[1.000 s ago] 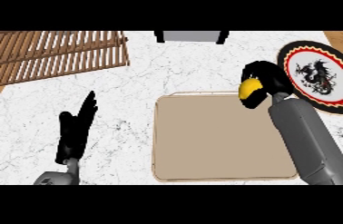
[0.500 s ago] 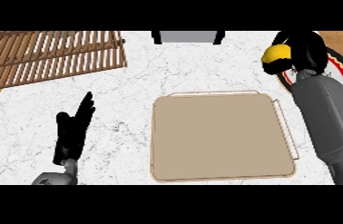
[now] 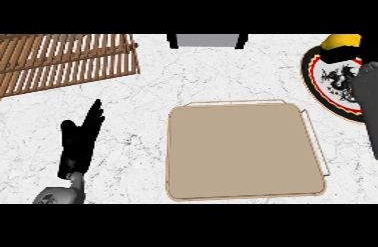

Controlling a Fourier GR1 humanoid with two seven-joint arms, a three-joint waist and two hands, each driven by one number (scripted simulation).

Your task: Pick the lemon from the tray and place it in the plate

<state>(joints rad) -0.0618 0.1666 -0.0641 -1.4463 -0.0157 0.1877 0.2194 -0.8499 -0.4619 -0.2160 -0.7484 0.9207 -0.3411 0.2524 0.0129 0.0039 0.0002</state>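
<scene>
Head view: the beige tray (image 3: 244, 151) lies flat on the white marble counter (image 3: 148, 101), a little to the right of the middle, and its thin wire handles show at the far edge and the right edge. From the tray, the plate (image 3: 332, 81) is at about 2 o'clock, against the right border; it has a dark rim, a red ring and a black figure on a white centre. The lemon (image 3: 341, 41) is at the plate's 12 o'clock edge, near the top right corner, with only its yellow upper part visible. The right hand (image 3: 347, 53) is just below it, with dark fingers across the fruit, so it holds the lemon over the far side of the plate. The grey right forearm (image 3: 369, 91) covers part of the plate. At 9 o'clock from the tray, well apart from it, the left hand (image 3: 80, 141) rests with fingers straight and open, pointing away. A wooden slatted rack (image 3: 59, 61) lies at 10 o'clock, and a grey box (image 3: 207, 41) at 12 o'clock.
</scene>
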